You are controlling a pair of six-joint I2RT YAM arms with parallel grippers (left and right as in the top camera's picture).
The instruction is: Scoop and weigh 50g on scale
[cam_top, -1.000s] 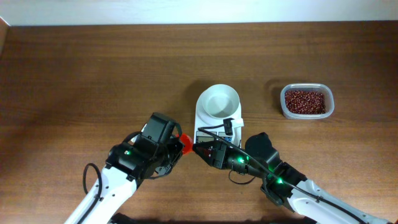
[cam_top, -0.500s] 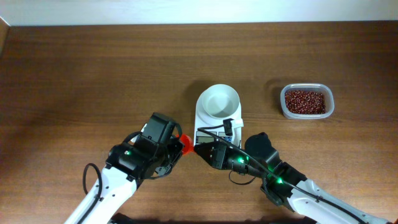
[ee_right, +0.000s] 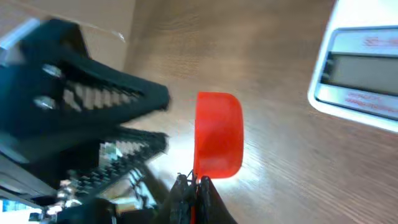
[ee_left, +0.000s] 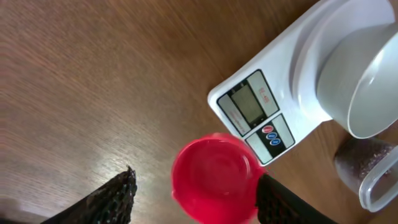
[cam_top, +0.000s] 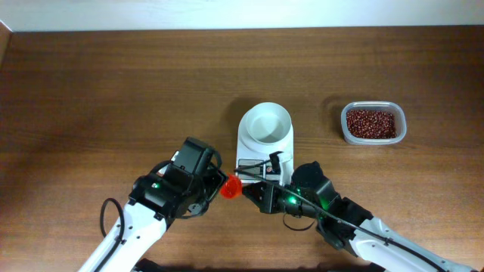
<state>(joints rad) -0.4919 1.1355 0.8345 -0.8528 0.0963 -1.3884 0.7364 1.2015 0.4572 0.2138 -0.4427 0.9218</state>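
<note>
On table [cam_top: 113, 91]: one scale [cam_top: 265, 128]; held above the table: one scoop [cam_top: 232, 187].

A dark brown wood-grain worktop [cam_top: 113, 91] fills the view, soft light glinting off its grain; a pale white strip [cam_top: 227, 13] borders its far edge

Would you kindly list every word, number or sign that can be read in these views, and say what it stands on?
Nothing can be read for certain.
The red print beside the display of the scale: too blurred to read.
Display: no digits legible.
Marks on the buttons: too small.
The red scoop: no print visible.
</note>
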